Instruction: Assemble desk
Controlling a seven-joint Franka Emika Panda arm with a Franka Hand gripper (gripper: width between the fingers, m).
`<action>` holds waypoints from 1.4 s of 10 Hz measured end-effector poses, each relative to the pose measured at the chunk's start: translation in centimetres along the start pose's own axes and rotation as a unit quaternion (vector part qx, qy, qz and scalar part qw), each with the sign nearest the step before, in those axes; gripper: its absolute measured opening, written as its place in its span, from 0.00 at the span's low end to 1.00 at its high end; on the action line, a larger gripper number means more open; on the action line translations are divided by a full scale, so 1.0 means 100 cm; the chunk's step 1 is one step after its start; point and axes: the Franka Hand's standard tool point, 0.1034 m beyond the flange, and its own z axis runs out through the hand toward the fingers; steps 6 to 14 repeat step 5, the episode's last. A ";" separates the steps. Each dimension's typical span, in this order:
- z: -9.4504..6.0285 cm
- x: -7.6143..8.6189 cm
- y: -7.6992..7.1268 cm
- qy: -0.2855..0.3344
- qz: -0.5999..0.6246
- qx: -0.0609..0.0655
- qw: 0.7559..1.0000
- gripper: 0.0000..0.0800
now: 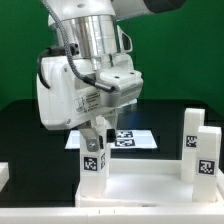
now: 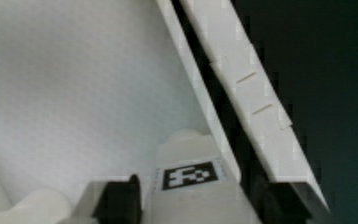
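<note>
We count three legs point(image 1: 93, 158) point(image 1: 199, 143) upright on one tabletop point(image 1: 150, 187); whether our gripper point(image 1: 93, 128) grips the first, we cannot tell.

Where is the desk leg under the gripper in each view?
Exterior view: the tagged leg stands upright on the tabletop panel, toward the exterior view's left, directly below the gripper.
Wrist view: the same leg shows between the gripper fingers.
Shared landmark: the black-and-white tag on that leg.
</note>
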 end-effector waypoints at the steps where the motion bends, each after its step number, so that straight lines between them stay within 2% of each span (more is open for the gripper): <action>1: -0.009 -0.006 -0.002 -0.007 -0.004 0.005 1.000 0.70; 2: -0.022 -0.010 -0.004 -0.015 -0.008 0.013 1.000 0.70; 3: -0.033 -0.012 -0.009 -0.020 -0.010 0.019 1.000 0.78; 4: -0.038 -0.015 -0.009 -0.023 -0.011 0.021 0.999 0.80; 14: -0.035 -0.014 -0.009 -0.021 -0.011 0.020 0.999 0.80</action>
